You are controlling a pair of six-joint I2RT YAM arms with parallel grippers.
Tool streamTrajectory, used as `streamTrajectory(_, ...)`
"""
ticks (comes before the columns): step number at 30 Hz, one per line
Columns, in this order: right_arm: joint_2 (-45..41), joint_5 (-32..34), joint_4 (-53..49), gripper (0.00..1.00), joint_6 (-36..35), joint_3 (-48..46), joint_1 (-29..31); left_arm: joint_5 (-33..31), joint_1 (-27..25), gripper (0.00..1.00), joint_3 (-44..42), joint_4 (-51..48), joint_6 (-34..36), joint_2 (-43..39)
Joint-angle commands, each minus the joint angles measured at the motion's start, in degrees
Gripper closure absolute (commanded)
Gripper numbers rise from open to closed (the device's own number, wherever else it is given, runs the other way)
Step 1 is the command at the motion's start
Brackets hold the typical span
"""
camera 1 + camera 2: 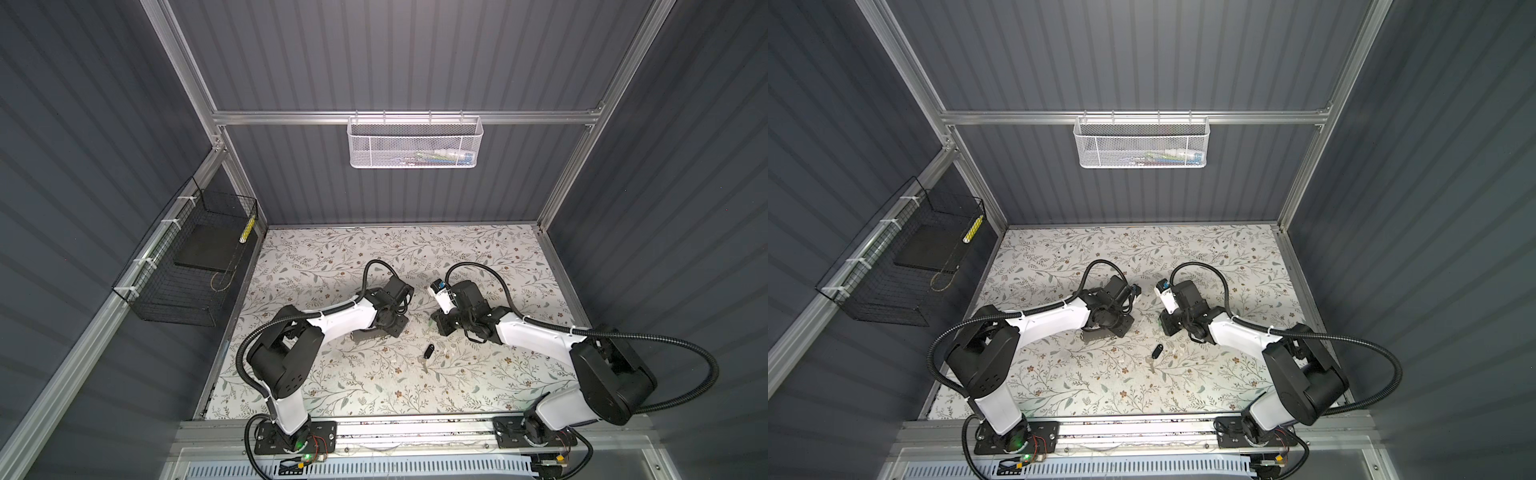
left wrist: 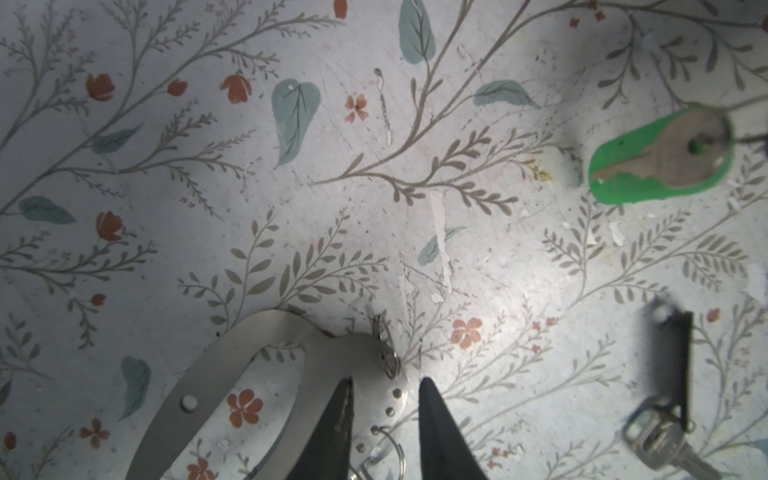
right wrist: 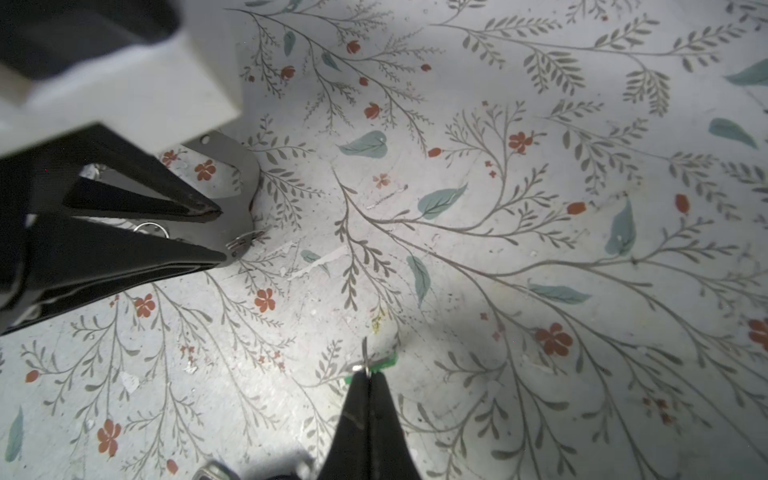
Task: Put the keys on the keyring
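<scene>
**Both top views:** My two arms lean in over the floral tabletop (image 1: pixel 374 257), and their wrists cover the fingertips of both grippers. Only a grey sliver of the keyring (image 1: pixel 365 336) shows from under the left arm. The green-tagged key is hidden beneath the right wrist. The black-tagged key (image 1: pixel 428 353) lies loose on the table between the arms, toward the front edge and apart from both grippers.

**Left wrist camera:** This view supplies what the top views hide. The left gripper (image 2: pixel 385 381) is partly open at the keyring (image 2: pixel 220 365), with its fingers either side of the strip that carries the rings. The plate's lower part runs out of frame. A small split ring (image 2: pixel 386 353) stands up just past the fingertips. Well apart from it is the green-tagged key (image 2: pixel 660 158), its metal blade lying across the oval tag. It looks lifted off the table, with a shadow beside it. Whatever carries it is only a blur at the picture's border. The black-tagged key (image 2: pixel 669 365) also shows here, slightly out of focus.

**Right wrist camera:** The right gripper (image 3: pixel 368 376) is pinched tight on that key's small ring. Two slivers of green tag show beside the fingertips, and the blade is hidden below them. The left gripper appears side-on here, partly open at the grey metal plate (image 3: pixel 239 166). I cannot tell whether the plate rests on the table. Something silvery is cut off at the frame's edge, and I cannot identify it.
</scene>
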Motion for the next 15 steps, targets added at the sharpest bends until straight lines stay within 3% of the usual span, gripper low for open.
streamTrajectory(1, 1.0, 2.0, -4.4, 1.0, 0.1, 2.2, -0.4, 1.1, -0.4, 0.71, 1.6, -0.6, -0.6, 1.6)
streamTrajectory(15, 8.3, 1.8, -11.0, 1.0, 0.9, 9.9, -2.8, -0.1, -0.4, 0.72, 3.2, -0.9, -0.9, 3.3)
